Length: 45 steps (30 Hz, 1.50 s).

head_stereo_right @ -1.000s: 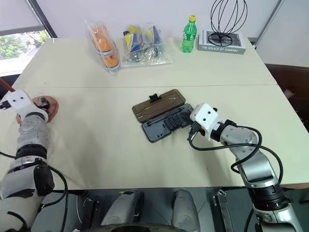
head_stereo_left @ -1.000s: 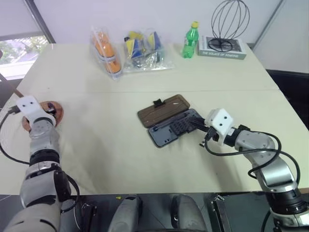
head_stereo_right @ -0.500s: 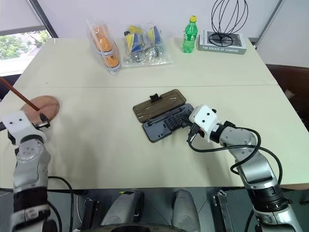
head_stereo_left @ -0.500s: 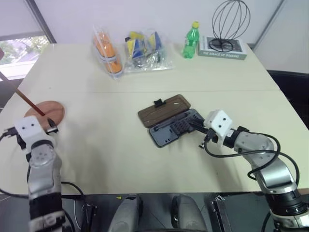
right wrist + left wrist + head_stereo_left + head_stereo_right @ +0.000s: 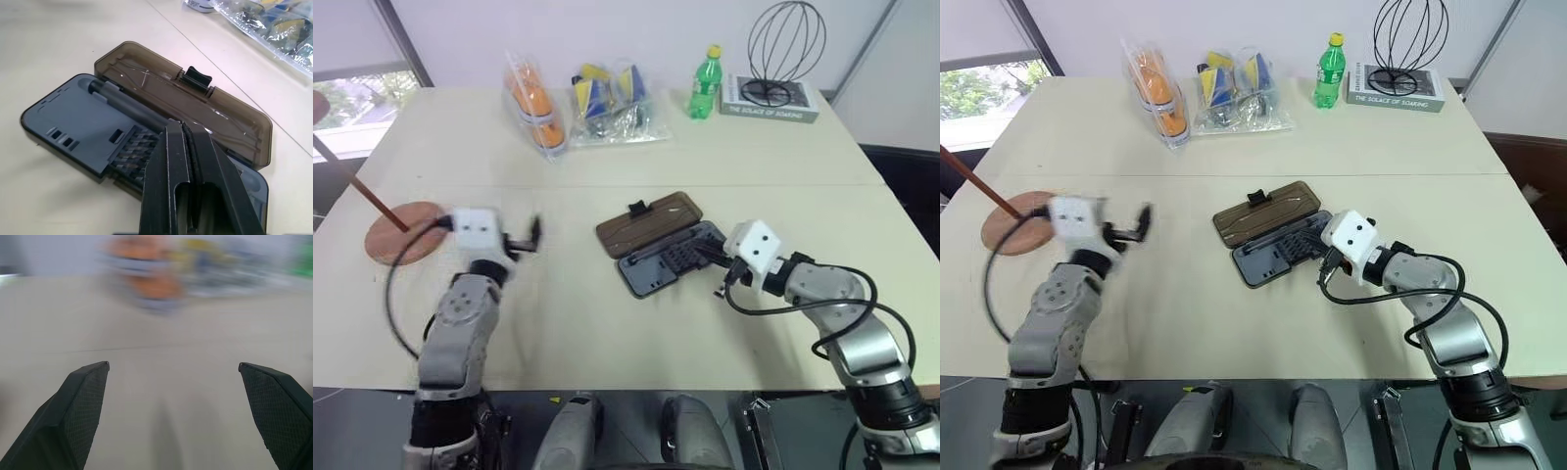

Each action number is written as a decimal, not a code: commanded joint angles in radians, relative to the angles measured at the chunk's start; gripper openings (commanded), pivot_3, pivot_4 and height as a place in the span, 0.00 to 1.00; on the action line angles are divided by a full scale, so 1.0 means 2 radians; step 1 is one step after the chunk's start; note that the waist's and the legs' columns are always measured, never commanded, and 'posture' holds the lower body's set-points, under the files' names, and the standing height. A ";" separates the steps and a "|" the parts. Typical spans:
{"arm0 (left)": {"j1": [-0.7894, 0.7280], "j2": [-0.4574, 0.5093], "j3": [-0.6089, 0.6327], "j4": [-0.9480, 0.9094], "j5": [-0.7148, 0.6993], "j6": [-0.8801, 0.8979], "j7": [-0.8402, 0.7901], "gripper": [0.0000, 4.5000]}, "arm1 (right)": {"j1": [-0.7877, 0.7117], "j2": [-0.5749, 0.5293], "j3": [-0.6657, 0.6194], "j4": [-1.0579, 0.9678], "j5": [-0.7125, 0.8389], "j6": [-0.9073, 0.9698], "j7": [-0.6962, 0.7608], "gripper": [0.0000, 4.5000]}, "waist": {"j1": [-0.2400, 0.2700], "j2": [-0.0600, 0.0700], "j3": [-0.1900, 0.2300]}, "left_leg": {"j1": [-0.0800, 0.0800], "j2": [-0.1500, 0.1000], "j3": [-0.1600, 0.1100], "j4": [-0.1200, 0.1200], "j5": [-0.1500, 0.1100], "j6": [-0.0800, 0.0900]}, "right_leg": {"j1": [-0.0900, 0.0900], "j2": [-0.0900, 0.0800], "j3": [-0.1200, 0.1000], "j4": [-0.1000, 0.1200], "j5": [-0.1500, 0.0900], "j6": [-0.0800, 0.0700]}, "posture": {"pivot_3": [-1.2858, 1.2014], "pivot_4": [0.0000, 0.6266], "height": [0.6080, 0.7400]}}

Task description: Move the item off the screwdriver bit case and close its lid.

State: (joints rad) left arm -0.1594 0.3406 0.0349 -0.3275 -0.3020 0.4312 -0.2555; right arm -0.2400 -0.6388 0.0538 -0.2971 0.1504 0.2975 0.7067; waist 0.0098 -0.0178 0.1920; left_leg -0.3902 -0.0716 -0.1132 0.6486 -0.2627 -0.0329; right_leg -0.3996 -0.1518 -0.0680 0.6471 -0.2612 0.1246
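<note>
Right gripper (image 5: pixel 188 129), fingers pressed together with nothing between them, tips over the rows of bits at the near end of the screwdriver bit case (image 5: pixel 658 266); contact with the tray cannot be judged. Left gripper (image 5: pixel 173 369), fingers spread wide and holding nothing, hangs above bare table (image 5: pixel 724 162) between case and wooden stand (image 5: pixel 403 231). Case lies open near the table's middle, its lid (image 5: pixel 647 221) folded flat on the far side, latch tab outward. Stand rests by the robot's left table edge, well apart from the case, rod slanting up from its round base.
</note>
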 commanded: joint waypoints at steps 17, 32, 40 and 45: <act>-0.046 0.036 0.008 0.059 -0.031 -0.019 -0.144 0.98 | -0.043 0.002 -0.016 0.018 0.009 -0.001 0.004 0.00 | 0.001 0.000 0.000 | 0.000 0.000 0.000 0.000 0.000 0.000 | 0.000 0.000 0.000 0.000 0.000 0.000 | 0.52 0.24 1.00; -0.045 0.043 0.008 0.056 -0.025 -0.021 -0.145 0.98 | -0.074 0.014 -0.018 0.036 0.013 -0.001 -0.001 0.00 | 0.000 0.000 0.000 | 0.000 0.000 0.000 0.000 0.000 0.000 | 0.000 0.000 0.000 0.000 0.000 0.000 | 0.52 0.24 1.00; -0.047 0.041 0.007 0.056 -0.024 -0.023 -0.140 1.00 | -0.088 0.022 -0.017 0.039 0.022 0.007 0.000 0.12 | 0.000 0.000 0.000 | 0.000 0.000 0.000 0.000 0.000 0.000 | 0.000 0.000 0.000 0.000 0.000 0.000 | 0.52 0.24 1.00; -0.048 0.041 0.006 0.057 -0.022 -0.025 -0.140 1.00 | -0.089 0.021 -0.013 0.042 0.017 0.004 0.000 0.64 | 0.001 0.000 0.000 | 0.000 0.000 0.000 0.000 0.000 0.000 | 0.000 0.000 0.000 0.000 0.000 0.000 | 0.52 0.24 1.00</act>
State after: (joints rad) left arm -0.2453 0.4223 0.0336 -0.1885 -0.3486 0.4052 -0.5366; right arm -0.4005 -0.5998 0.0482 -0.1992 0.1789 0.3187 0.7098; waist 0.0110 -0.0175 0.1921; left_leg -0.3906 -0.0713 -0.1139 0.6482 -0.2628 -0.0325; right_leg -0.4003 -0.1516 -0.0679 0.6466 -0.2610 0.1243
